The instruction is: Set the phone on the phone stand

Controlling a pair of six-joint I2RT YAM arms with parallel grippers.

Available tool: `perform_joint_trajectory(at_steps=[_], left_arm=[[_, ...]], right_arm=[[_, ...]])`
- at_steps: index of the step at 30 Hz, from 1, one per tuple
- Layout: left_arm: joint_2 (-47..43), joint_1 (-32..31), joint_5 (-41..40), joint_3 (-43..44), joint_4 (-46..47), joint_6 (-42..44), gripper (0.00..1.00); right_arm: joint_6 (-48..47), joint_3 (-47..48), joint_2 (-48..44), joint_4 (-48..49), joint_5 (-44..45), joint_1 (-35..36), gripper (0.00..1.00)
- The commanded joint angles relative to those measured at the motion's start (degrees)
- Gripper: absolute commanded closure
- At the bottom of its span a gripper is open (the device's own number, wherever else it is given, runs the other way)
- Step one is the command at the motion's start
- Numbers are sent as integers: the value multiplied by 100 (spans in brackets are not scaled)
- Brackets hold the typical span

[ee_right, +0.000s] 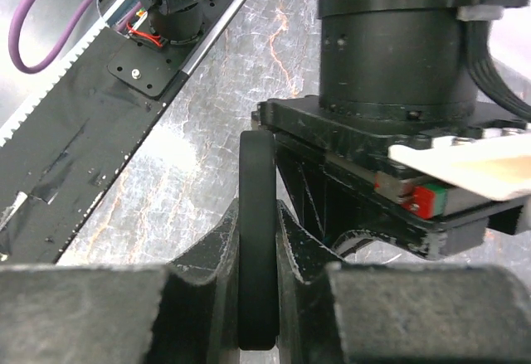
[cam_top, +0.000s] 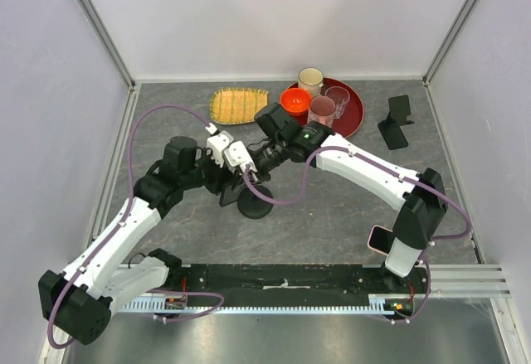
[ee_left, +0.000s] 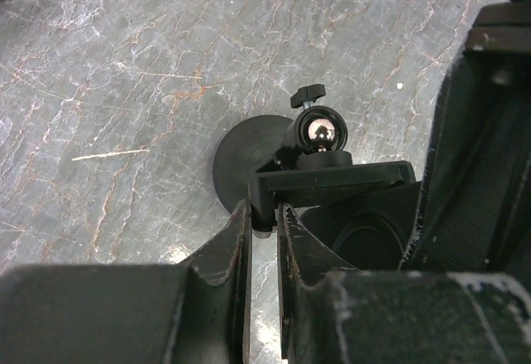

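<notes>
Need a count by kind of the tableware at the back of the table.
Cream cup: 1
Clear glass: 1
Pink mug: 1
Orange bowl: 1
Red tray: 1
Woven mat: 1
Total: 6

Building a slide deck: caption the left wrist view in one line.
Left gripper pinches the phone stand by its holder plate, disc base resting on the marbled table.
</notes>
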Motion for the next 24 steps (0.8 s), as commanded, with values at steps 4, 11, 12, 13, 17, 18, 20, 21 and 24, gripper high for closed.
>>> perform_joint_trajectory(at_steps=[4, 11, 12, 13, 17, 18, 20, 21, 24], left_arm=[[-312, -4, -375, -7, 303, -76, 98], [-742, -4, -1648, -121, 575, -533, 98], [-796, -4, -1781, -165, 628, -569, 98], [-866, -4, -1878, -165, 655, -569, 98], [-1094, -4, -2624, -253, 725, -885, 98], [-1156, -4, -2696, -314, 743, -885, 98], [-1209, -4, -2723, -341, 743, -859, 98], [-1227, -4, -2723, -341, 726, -859, 98], [-1270, -4, -2881, -341, 673, -877, 98]], right_arm=[[1643, 718, 133, -41, 489, -122, 100], [3179, -499, -419, 976, 1691, -17, 100], [3366, -686, -525, 1248, 1920, -8, 100], [3533, -810, -613, 1608, 2522, 1, 100], [4376, -1144, -948, 1953, 4202, 158, 100], [4457, -1171, -1000, 1972, 4625, 255, 100], [4650, -1250, -1053, 1972, 5729, 527, 100], [4912, -1294, -1071, 1946, 6093, 607, 100], [5527, -1628, -1194, 1990, 7487, 932, 100]])
